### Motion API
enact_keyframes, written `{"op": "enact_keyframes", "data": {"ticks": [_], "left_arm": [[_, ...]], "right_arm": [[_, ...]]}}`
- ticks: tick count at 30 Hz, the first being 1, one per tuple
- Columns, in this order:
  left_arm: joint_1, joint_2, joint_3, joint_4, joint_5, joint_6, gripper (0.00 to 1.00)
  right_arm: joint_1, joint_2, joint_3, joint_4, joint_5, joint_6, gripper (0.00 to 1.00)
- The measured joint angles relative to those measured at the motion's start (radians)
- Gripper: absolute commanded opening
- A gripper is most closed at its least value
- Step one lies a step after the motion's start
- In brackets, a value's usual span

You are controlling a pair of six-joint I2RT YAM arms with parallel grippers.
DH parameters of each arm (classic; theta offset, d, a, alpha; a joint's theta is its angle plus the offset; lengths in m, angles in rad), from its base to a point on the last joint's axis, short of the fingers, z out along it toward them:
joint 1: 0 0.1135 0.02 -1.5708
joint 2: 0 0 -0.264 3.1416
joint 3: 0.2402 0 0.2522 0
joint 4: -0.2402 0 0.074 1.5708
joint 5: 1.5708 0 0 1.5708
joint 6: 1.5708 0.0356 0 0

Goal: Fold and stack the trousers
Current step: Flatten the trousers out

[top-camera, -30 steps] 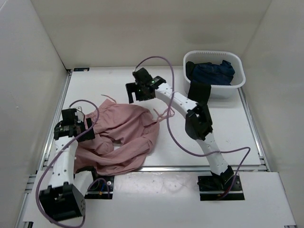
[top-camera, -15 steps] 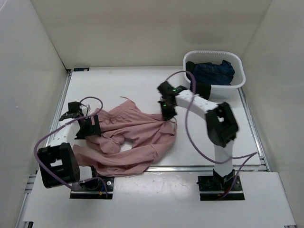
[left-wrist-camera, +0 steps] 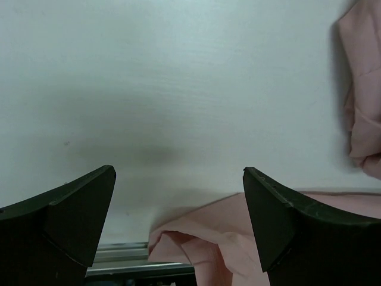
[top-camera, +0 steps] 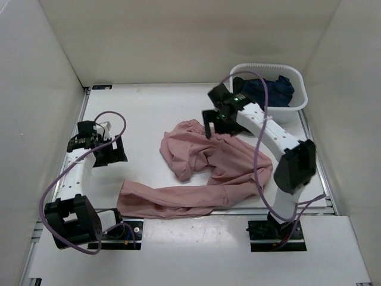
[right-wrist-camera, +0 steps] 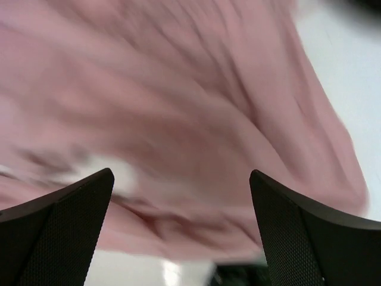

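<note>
The trousers [top-camera: 205,170] are seen lying crumpled on the white table [top-camera: 149,113], in the centre and lower middle of the top view. A bunched mass is gathered at the centre, and one long leg is stretched towards the lower left along the table's near edge. The left gripper [top-camera: 110,152] is held low over bare table at the left of the frame, apart from the cloth. In the left wrist view its two dark fingers [left-wrist-camera: 71,208] are spread wide with nothing between them, and pink fabric is seen at the lower centre and at the right edge. The right gripper [top-camera: 215,122] is placed at the upper edge of the bunched cloth, just right of centre in the top view. In the right wrist view its fingers [right-wrist-camera: 65,208] are likewise set well apart, and the frame beyond them is filled with blurred pink fabric. Whether any cloth is touched by these fingers cannot be told. A white basket [top-camera: 297,104] is found at the upper right, and a dark navy garment [top-camera: 274,89] is held inside it.
</note>
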Motion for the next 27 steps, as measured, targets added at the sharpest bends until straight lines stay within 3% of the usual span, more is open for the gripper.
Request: {"op": "enact_keyframes", "data": {"ticks": [7, 12, 17, 18, 19, 21, 22, 23, 25, 27], "left_arm": [[-0.042, 0.055, -0.01, -0.031, 0.009, 0.0, 1.0], [-0.198, 0.114, 0.015, -0.014, 0.026, 0.0, 1.0], [-0.334, 0.349, 0.162, 0.037, 0.072, 0.0, 1.0], [-0.342, 0.391, 0.19, 0.05, 0.078, 0.0, 1.0], [-0.348, 0.438, 0.227, 0.057, 0.086, 0.0, 1.0], [-0.364, 0.521, 0.289, 0.086, 0.089, 0.0, 1.0], [-0.371, 0.555, 0.312, 0.103, 0.089, 0.0, 1.0], [-0.38, 0.586, 0.333, 0.114, 0.089, 0.0, 1.0], [-0.4, 0.639, 0.369, 0.124, 0.093, 0.0, 1.0], [-0.423, 0.7, 0.423, 0.129, 0.103, 0.0, 1.0]], "right_arm": [[0.028, 0.455, 0.665, 0.147, -0.068, 0.058, 0.99], [0.026, 0.616, 0.68, 0.238, -0.053, 0.128, 0.99], [0.024, 0.753, 0.678, 0.243, -0.034, 0.166, 0.96], [0.022, 0.774, 0.677, 0.245, -0.035, 0.173, 0.91], [0.021, 0.783, 0.676, 0.246, -0.03, 0.18, 0.75], [0.02, 0.781, 0.676, 0.259, -0.034, 0.192, 0.56], [0.018, 0.782, 0.675, 0.263, -0.034, 0.198, 0.35], [0.016, 0.782, 0.671, 0.266, -0.034, 0.199, 0.26], [0.006, 0.782, 0.667, 0.269, -0.043, 0.213, 0.1], [-0.005, 0.78, 0.663, 0.276, -0.052, 0.222, 0.03]]}}
